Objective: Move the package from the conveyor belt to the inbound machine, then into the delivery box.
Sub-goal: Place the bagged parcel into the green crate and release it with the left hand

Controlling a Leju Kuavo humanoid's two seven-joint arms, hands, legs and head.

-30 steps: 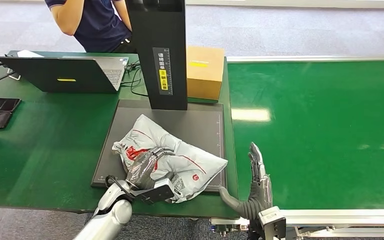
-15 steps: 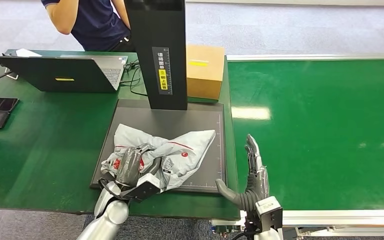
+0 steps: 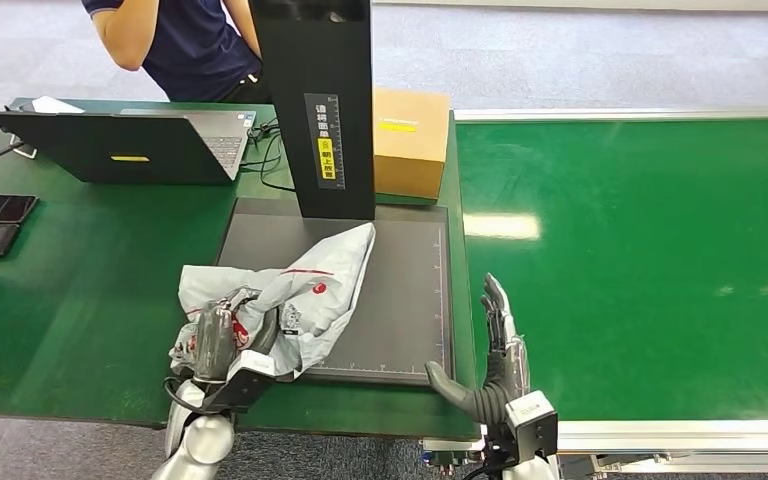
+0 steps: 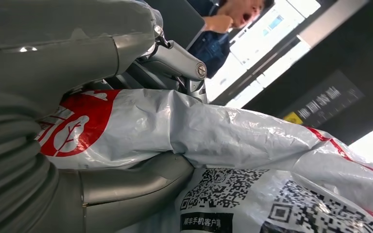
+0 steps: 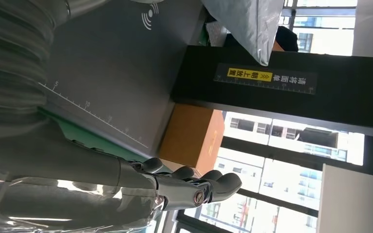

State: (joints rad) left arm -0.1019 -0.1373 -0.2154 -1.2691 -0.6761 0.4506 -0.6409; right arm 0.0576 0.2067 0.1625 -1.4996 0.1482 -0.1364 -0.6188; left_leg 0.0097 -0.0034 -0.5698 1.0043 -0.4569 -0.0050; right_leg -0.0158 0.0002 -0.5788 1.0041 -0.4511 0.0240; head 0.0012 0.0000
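Left hand (image 3: pixel 222 342) clenched around the grey plastic mailer package (image 3: pixel 282 297), lifted partly over the scanner plate's (image 3: pixel 400 290) left front corner, apparently overhanging onto the green desk (image 3: pixel 90 290). Right hand (image 3: pixel 495 350) released, fingers straight, at the desk's front right edge beside the conveyor belt (image 3: pixel 640 260). Black scanner column (image 3: pixel 315 100), laptop (image 3: pixel 125 148) and cardboard box (image 3: pixel 410 142) behind. Dragged leftward off the plate's middle since a second ago.

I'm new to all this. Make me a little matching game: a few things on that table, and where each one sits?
Things:
1. package
2. cardboard box
3. laptop
4. right hand

Places:
A. beside the black post, at the back
B. far left of the table, near a person
C. in the left hand
D. open, at the grey pad's right edge

Pairs: 1-C, 2-A, 3-B, 4-D
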